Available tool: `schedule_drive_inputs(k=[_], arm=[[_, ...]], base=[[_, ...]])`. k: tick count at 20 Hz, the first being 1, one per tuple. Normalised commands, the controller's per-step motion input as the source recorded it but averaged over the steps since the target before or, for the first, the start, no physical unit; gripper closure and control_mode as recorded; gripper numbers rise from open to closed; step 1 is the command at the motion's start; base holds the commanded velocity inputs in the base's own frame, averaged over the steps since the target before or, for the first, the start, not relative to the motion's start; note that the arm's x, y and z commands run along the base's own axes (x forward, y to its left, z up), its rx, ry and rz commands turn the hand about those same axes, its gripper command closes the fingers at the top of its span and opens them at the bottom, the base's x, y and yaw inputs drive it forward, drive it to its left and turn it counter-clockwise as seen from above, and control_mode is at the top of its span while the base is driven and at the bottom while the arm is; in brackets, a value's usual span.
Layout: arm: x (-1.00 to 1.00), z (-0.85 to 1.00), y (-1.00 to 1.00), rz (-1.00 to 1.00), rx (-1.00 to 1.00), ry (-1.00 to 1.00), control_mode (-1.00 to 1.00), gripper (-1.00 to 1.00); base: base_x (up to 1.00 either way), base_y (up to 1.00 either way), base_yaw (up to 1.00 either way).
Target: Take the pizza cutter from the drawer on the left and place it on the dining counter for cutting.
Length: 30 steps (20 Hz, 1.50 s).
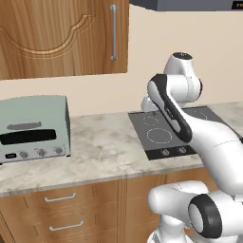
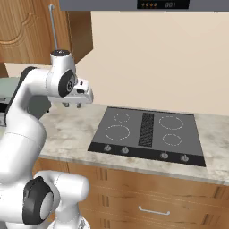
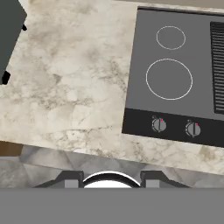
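Note:
My gripper (image 2: 73, 106) hangs above the stone worktop (image 3: 74, 87), just left of the black cooktop (image 2: 147, 130), and points down. Its fingertips (image 3: 70, 179) stand apart with nothing between them, so it is open. Wooden drawer fronts with slim silver handles (image 1: 60, 197) sit shut under the worktop at the lower left; I cannot tell which one is the task's drawer. The pizza cutter is out of view, and so is the dining counter.
A grey toaster oven (image 1: 33, 126) stands on the worktop at the left. A carved wooden wall cabinet (image 1: 61, 35) hangs above it. A range hood (image 2: 165, 4) sits over the cooktop, whose knobs (image 3: 159, 125) face the front edge. Another drawer front (image 2: 154, 209) lies below it.

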Motion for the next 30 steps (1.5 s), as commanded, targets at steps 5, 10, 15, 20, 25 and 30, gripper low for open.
schedule_drive_inputs(k=[5, 10, 15, 20, 25, 30], arm=[[-0.59, 0.0, 0.35, 0.0, -0.03, -0.02, -1.0, -1.0], [-1.0, 0.0, 0.69, 0.0, -0.12, -0.08, -1.0, -1.0], [-0.73, -0.15, 0.67, 0.09, -0.14, -0.16, -1.0, -1.0], [-0.53, -0.28, 0.85, 0.27, -0.17, -0.14, -1.0, -1.0], [-0.59, -0.19, 0.72, 0.29, -0.23, -0.11, -1.0, -1.0], [-0.59, -0.18, 0.8, 0.21, -0.29, -0.11, -1.0, -1.0]], base=[[0.0, 0.0, 0.0], [0.0, 0.0, 0.0], [0.0, 0.0, 0.0], [0.0, 0.0, 0.0], [0.0, 0.0, 0.0], [0.0, 0.0, 0.0]])
